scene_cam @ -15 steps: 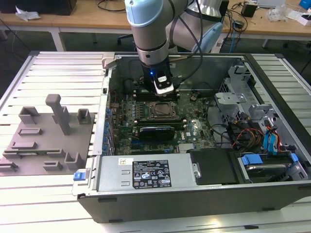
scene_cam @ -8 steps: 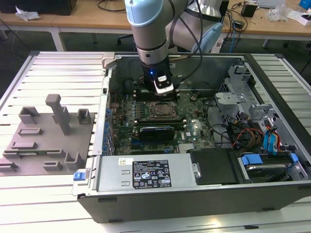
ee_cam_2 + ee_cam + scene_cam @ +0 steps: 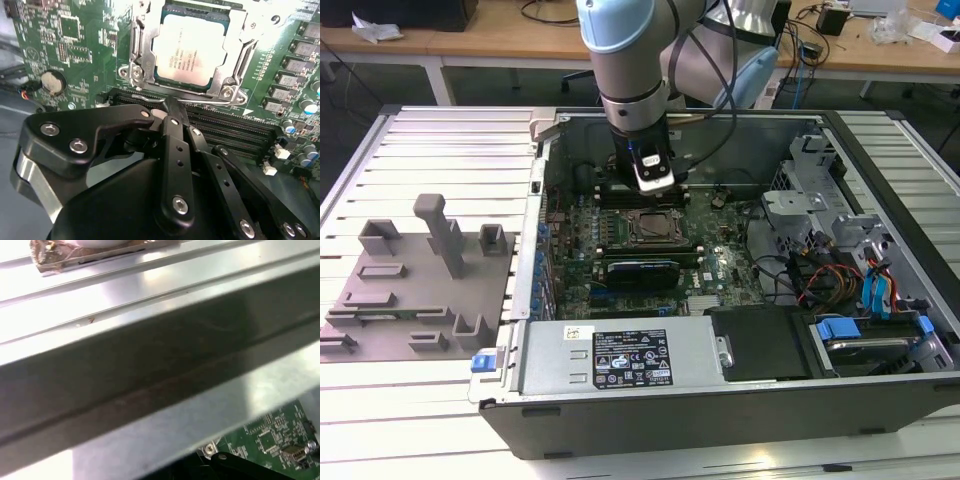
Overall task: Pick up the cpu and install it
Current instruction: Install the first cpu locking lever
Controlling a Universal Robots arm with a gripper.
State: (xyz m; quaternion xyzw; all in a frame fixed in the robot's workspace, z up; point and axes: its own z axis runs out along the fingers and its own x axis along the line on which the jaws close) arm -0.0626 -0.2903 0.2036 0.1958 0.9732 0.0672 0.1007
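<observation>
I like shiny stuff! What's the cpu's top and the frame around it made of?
The cpu top looks like pale, brushed metal with a soft matte sheen. The socket frame around it seems to be bright bare steel: it glints and has screws at its corners.

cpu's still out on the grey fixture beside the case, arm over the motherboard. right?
Not quite. The cpu already sits in the socket frame on the motherboard, as the second wrist view shows. The arm is over the motherboard, with the gripper just beside the socket.
</observation>
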